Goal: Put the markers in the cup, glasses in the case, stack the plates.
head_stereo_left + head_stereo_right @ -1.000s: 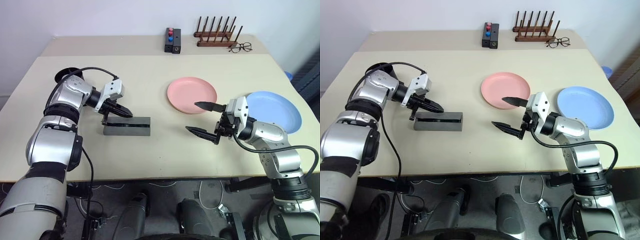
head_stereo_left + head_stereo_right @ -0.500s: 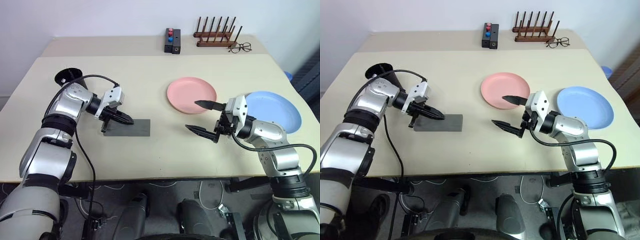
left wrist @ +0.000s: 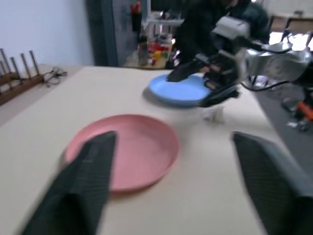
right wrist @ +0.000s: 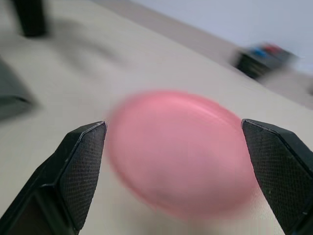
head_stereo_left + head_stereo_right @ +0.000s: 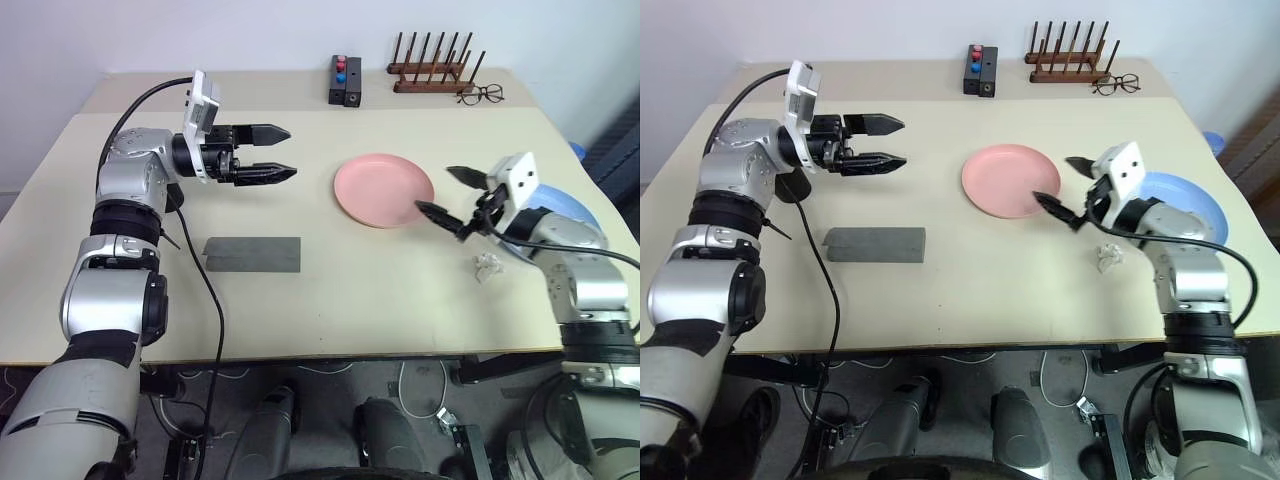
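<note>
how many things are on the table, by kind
plates: 2, a pink plate and a blue plate
glasses case: 1, shut
spectacles: 1
wooden rack: 1
black box with red and blue buttons: 1
small crumpled white scrap: 1
total: 7

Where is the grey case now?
In the head views, the grey case lies shut on the table's left half, left of the pink plate.
</note>
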